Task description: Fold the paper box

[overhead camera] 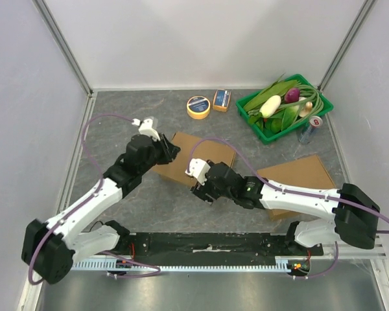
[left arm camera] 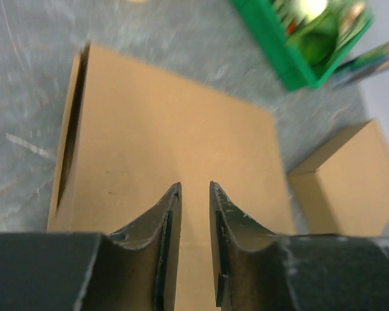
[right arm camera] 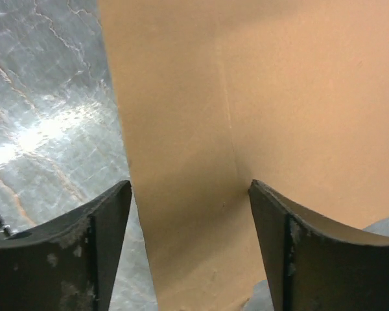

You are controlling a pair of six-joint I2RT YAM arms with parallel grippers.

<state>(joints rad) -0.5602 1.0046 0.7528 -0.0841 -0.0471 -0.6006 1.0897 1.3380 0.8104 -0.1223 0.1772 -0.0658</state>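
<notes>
Top view: the paper box [overhead camera: 214,155] lies flat on the table, down-left of the green tray [overhead camera: 279,134]. The left gripper [overhead camera: 174,150] sits at the box end farthest from the tray, and the right gripper [overhead camera: 196,188] at its near edge.

Left wrist view: the fingers [left arm camera: 170,214] stand a narrow slit apart and hold nothing, above the box [left arm camera: 168,136].

Right wrist view: the fingers [right arm camera: 110,220] are spread wide over a box panel [right arm camera: 246,97], gripping nothing.

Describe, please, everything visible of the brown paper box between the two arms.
The paper box is plain brown cardboard, low and flat, lying on the grey table. One side edge shows a dark open slot; a straight crease runs down one panel. The left gripper and right gripper hang over it; contact is unclear.
</notes>
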